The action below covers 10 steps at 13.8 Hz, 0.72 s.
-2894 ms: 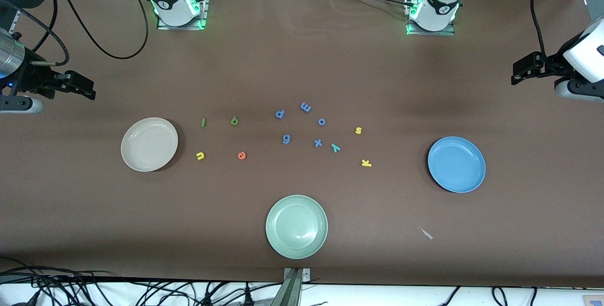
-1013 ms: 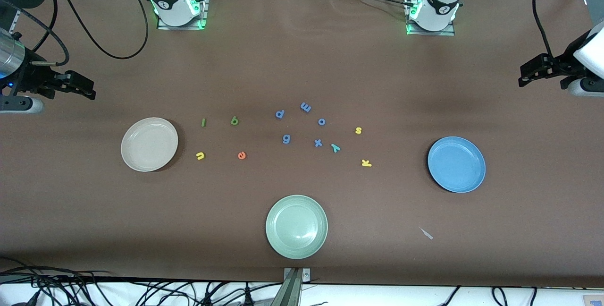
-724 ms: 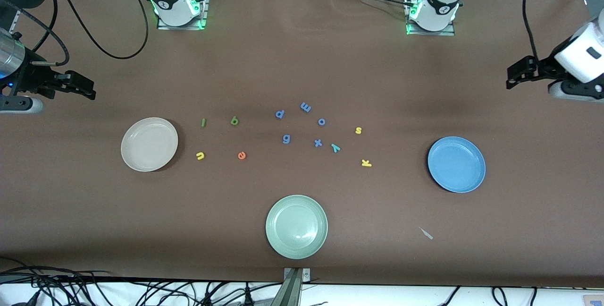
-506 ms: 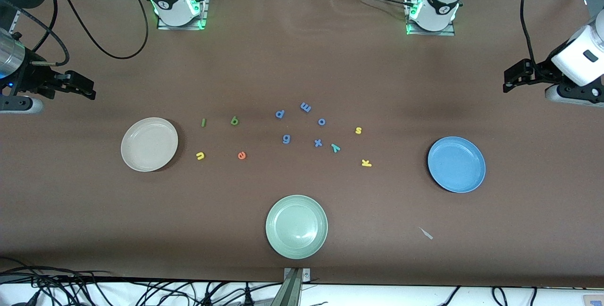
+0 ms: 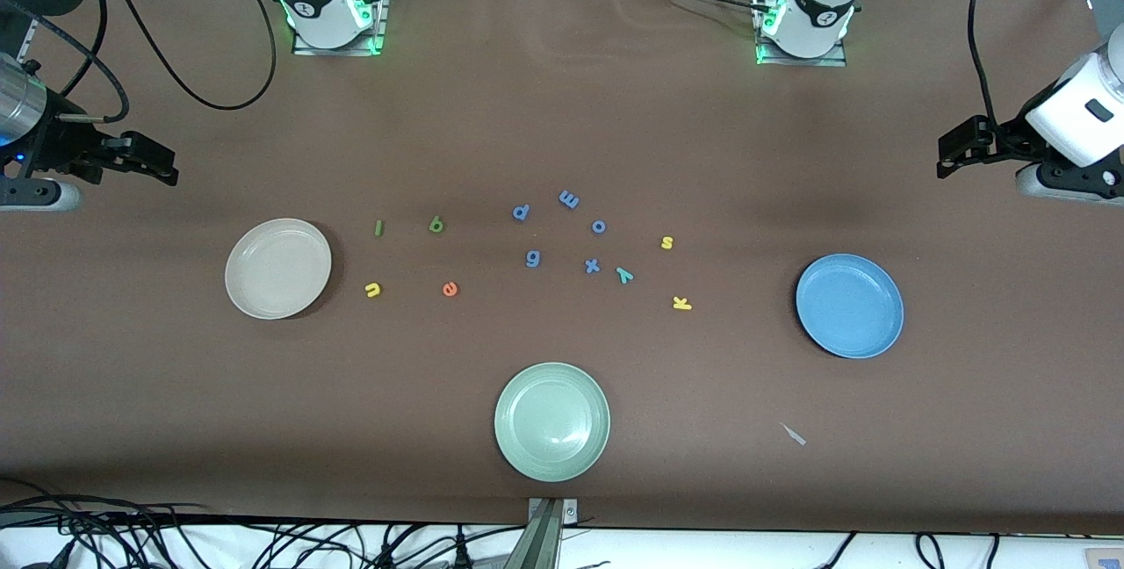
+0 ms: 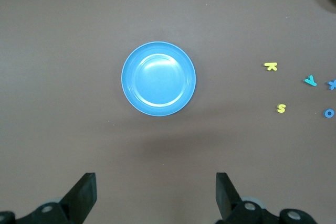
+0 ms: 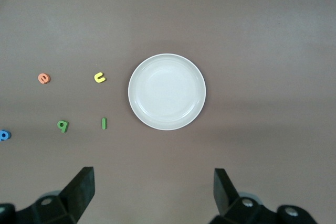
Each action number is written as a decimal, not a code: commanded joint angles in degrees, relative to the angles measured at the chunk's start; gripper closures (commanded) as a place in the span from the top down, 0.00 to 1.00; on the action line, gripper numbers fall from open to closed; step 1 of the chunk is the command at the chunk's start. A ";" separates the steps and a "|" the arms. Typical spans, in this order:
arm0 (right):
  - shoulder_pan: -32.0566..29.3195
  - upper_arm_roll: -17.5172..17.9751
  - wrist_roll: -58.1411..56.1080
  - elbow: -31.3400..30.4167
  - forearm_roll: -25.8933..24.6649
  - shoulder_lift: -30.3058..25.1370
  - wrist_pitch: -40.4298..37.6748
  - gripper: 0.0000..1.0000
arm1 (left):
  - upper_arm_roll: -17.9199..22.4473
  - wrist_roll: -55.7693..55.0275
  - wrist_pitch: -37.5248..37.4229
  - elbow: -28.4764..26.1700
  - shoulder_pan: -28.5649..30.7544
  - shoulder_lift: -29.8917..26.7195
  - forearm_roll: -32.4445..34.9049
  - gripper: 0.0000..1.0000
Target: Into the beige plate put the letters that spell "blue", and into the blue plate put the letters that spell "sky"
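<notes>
The beige plate (image 5: 277, 269) (image 7: 167, 92) lies toward the right arm's end, beside the green l (image 5: 378, 227), green b (image 5: 436, 224), yellow u (image 5: 373, 290) and orange e (image 5: 450, 289). The blue plate (image 5: 849, 306) (image 6: 158, 78) lies toward the left arm's end, with the yellow s (image 5: 666, 242), yellow k (image 5: 681, 303) and teal y (image 5: 623, 275) between it and the table's middle. Both plates hold nothing. My right gripper (image 5: 169, 167) (image 7: 154, 178) hangs open and waits above the table edge near the beige plate. My left gripper (image 5: 947, 156) (image 6: 156, 181) hangs open high near the blue plate.
Blue letters p (image 5: 521, 212), m (image 5: 568, 198), o (image 5: 599, 226), g (image 5: 532, 258) and x (image 5: 592, 266) lie mid-table between the two groups. A pale green plate (image 5: 551, 421) sits nearest the front camera. A small grey scrap (image 5: 794, 435) lies nearer the camera than the blue plate.
The left arm's hand has swung a little inward over the table's end and dropped slightly. The right arm, the letters and the plates have not moved.
</notes>
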 commanded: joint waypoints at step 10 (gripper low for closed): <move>-0.25 0.60 -0.14 0.18 -0.10 -0.07 -0.42 1.00 | 1.22 0.01 -3.67 1.87 5.17 1.08 -8.47 1.00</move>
